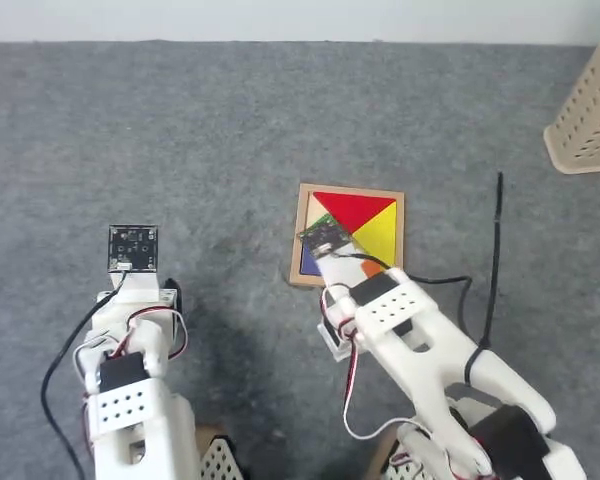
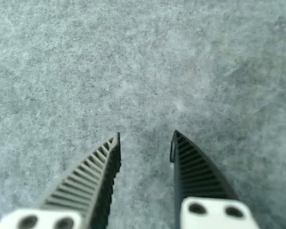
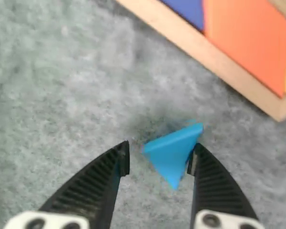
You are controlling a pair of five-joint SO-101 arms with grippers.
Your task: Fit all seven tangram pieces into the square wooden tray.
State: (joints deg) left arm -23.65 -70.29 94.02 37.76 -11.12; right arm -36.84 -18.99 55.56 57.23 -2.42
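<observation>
Grey carpet (image 1: 180,130) all over. The right gripper (image 3: 160,145) sits partly open around a light blue triangle (image 3: 174,150), which touches one finger with a gap to the other, just outside the wooden tray (image 3: 214,59) rim. The left gripper (image 2: 146,135) hangs open over carpet, holding nothing.

Entry: I read no text, number, label or sign on the wooden tray (image 1: 297,240) or the tangram pieces (image 1: 352,208).
</observation>
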